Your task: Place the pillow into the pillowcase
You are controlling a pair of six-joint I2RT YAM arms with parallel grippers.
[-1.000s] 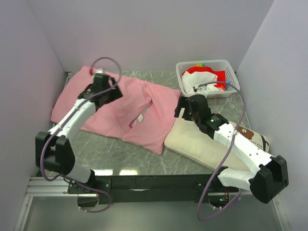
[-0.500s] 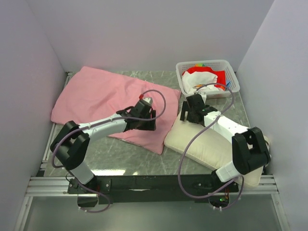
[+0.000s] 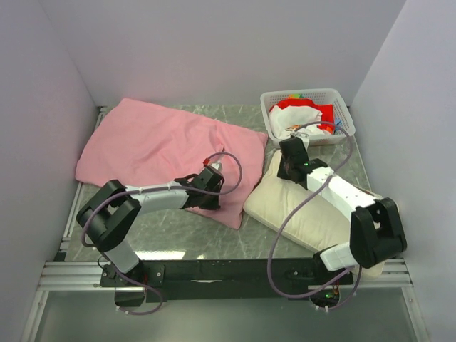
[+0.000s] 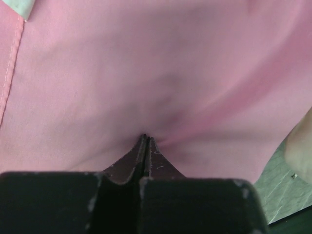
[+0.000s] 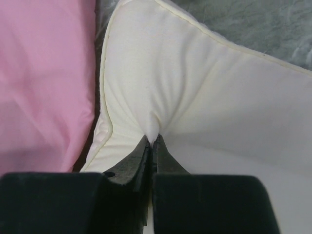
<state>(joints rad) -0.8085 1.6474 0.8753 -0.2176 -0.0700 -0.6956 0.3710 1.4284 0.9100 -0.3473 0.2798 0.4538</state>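
The pink pillowcase (image 3: 160, 146) lies spread flat across the left and middle of the table. The cream pillow (image 3: 303, 214) lies to its right, its left edge against the pillowcase's near right corner. My left gripper (image 3: 212, 187) rests on that near right part of the pillowcase and is shut on a pinch of pink fabric (image 4: 170, 78); the tips (image 4: 145, 138) meet in a fold. My right gripper (image 3: 286, 169) sits on the pillow's far left corner, shut on a pinched ridge of cream cloth (image 5: 209, 92). Its tips (image 5: 152, 139) press together, and the pillowcase (image 5: 44, 73) shows to the left.
A white basket (image 3: 339, 104) holding red and white cloths stands at the back right, just behind the right gripper. Walls close in the table on the left, back and right. A white label (image 4: 19, 7) shows at the top left of the left wrist view.
Both grippers have gone from open to shut. The left one moved over the pillowcase and down onto its near right part and pinched the fabric. The right one settled on the pillow's corner and pinched it.
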